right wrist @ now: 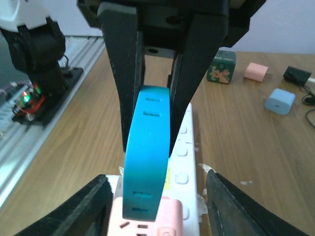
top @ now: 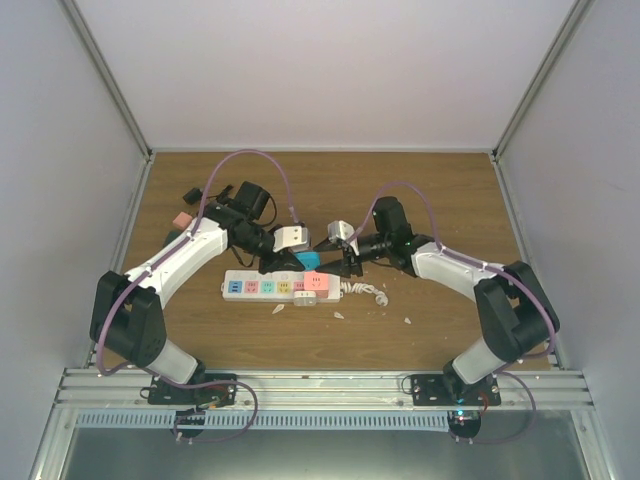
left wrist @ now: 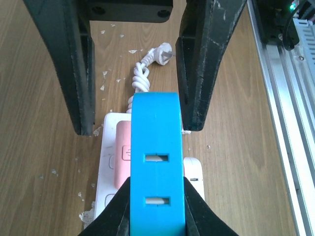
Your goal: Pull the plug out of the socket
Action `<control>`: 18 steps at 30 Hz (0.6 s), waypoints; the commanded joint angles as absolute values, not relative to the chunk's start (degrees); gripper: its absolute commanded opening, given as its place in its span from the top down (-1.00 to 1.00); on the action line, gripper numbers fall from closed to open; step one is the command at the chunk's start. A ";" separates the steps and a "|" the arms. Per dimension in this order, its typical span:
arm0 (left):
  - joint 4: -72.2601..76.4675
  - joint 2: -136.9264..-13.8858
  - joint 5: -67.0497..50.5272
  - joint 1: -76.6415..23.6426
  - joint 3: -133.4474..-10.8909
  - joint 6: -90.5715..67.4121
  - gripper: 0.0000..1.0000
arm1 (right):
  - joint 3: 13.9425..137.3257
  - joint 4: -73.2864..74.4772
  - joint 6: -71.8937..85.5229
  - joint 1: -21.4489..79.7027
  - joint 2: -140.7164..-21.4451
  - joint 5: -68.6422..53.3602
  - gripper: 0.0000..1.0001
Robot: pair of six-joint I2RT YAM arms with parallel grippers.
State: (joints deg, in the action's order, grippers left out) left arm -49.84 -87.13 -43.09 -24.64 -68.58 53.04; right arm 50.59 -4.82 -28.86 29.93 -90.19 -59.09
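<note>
The socket, a long white power strip [top: 262,287] with coloured faces, lies flat on the wooden table, its coiled white cord [top: 368,291] at the right end. A pink face [top: 314,283] sits at that end. My left gripper [top: 300,252] is shut on the blue plug [top: 308,261], a blue block with slots, and holds it tilted over the strip's pink end [left wrist: 122,152]. The left wrist view shows my fingers [left wrist: 197,211] clamping the plug [left wrist: 156,147]. My right gripper [right wrist: 162,206] is open, its fingers [right wrist: 93,206] either side of the plug. The plug's prongs are hidden.
Several small chargers lie at the back left: green [right wrist: 220,66], pink [right wrist: 257,72], light blue [right wrist: 280,101], black [right wrist: 297,75]. White scraps [top: 340,315] litter the wood in front of the strip. An aluminium rail [left wrist: 280,123] runs along the near edge. Grey walls enclose the table.
</note>
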 commanded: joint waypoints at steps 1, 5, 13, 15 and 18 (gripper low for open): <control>-47.25 -85.19 -45.95 -24.96 -70.11 50.29 0.96 | 52.40 -3.17 -24.13 30.52 -88.59 -62.34 0.04; -45.58 -85.04 -45.17 -24.89 -69.40 48.94 0.96 | 53.12 -2.15 -23.92 30.72 -88.70 -61.58 0.32; -44.98 -84.07 -44.37 -23.71 -69.18 47.21 0.55 | 53.63 -0.24 -23.21 30.52 -87.53 -60.40 0.99; -45.72 -83.75 -45.04 -22.62 -69.09 47.63 0.37 | 53.67 0.74 -23.33 30.31 -87.15 -60.64 0.99; -46.48 -82.96 -46.62 -20.79 -69.13 48.11 0.29 | 53.66 2.06 -24.12 30.18 -86.79 -60.73 0.99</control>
State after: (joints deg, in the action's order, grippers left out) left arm -47.40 -85.45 -43.90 -23.14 -68.55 48.18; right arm 52.51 -0.62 -23.07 30.17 -88.47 -59.96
